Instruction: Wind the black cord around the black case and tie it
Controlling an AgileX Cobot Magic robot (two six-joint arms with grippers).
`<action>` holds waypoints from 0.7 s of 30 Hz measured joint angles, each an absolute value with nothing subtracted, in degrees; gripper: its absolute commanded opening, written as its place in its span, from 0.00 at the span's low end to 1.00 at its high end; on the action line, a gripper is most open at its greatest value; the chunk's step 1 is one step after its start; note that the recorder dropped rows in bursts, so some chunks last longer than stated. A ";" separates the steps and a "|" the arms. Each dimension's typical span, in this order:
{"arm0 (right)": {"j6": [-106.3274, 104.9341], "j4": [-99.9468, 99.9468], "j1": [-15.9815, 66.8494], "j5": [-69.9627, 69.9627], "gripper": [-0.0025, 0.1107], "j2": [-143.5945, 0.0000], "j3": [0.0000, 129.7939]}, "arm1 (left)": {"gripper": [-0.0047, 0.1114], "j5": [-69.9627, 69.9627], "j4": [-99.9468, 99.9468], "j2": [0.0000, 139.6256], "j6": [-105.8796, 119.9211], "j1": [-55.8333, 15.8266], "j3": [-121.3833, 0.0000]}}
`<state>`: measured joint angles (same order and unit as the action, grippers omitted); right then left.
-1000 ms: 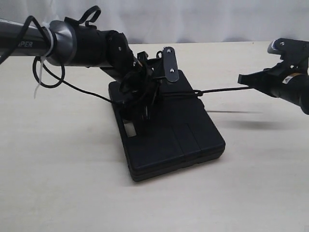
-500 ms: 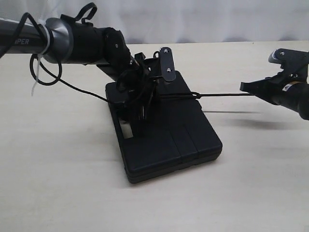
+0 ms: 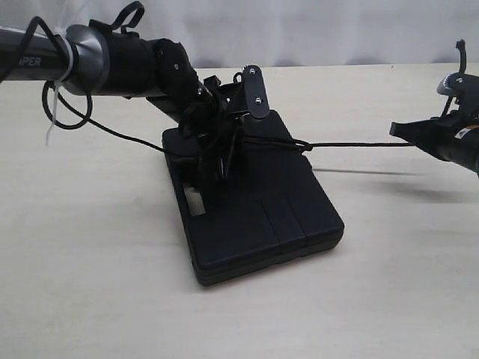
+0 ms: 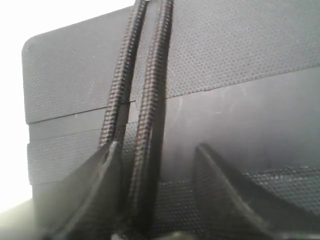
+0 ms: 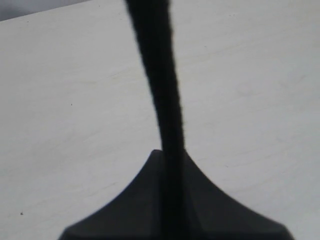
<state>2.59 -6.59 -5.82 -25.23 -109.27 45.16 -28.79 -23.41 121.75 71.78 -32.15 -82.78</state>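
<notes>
In the exterior view the black case (image 3: 262, 217) lies flat on the table (image 3: 97, 299), its handle cutout toward the left arm. The black cord (image 3: 352, 144) is wound across the far half of the case and gathered in a knot (image 3: 302, 145) at the edge nearer the right arm. From that knot a single taut length runs almost level across the table to the right gripper (image 3: 400, 132), which is well apart from the case and pinches the cord at its tips. The left gripper (image 3: 217, 161) hangs directly over the wrapped part, so it is far the nearer to the case. A thin dark line trails off under the left arm, cord or cable I cannot tell. In the left wrist view the fingers (image 4: 95, 190) stand apart, holding nothing. Two strands of the black cord (image 4: 152, 100) run side by side along the black case (image 4: 240, 60), lying against one finger and lengthwise with the jaws, not across them. In the right wrist view the right gripper (image 5: 170, 165) is closed tight on the black cord (image 5: 160, 75), which leads straight away over bare table (image 5: 60, 100). I judge that tightening turns on pulling along this line, away from the knot, and nothing stands in that path
</notes>
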 measured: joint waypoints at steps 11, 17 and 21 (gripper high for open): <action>0.00 -8.06 -6.12 -26.46 0.65 -109.27 45.16 | 0.45 -37.46 -23.93 119.23 71.83 -32.06 -82.13; 0.00 -8.78 -6.20 -20.80 0.65 -101.82 45.16 | 0.45 -37.61 -23.93 119.14 71.83 -32.06 -82.13; 0.00 3.48 -4.70 -15.14 0.59 -95.20 45.27 | 0.45 -37.61 -23.93 119.14 71.83 -32.06 -82.13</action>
<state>0.00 3.48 -4.70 -15.14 -95.20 45.27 -37.61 -23.93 119.14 71.83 -32.06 -82.13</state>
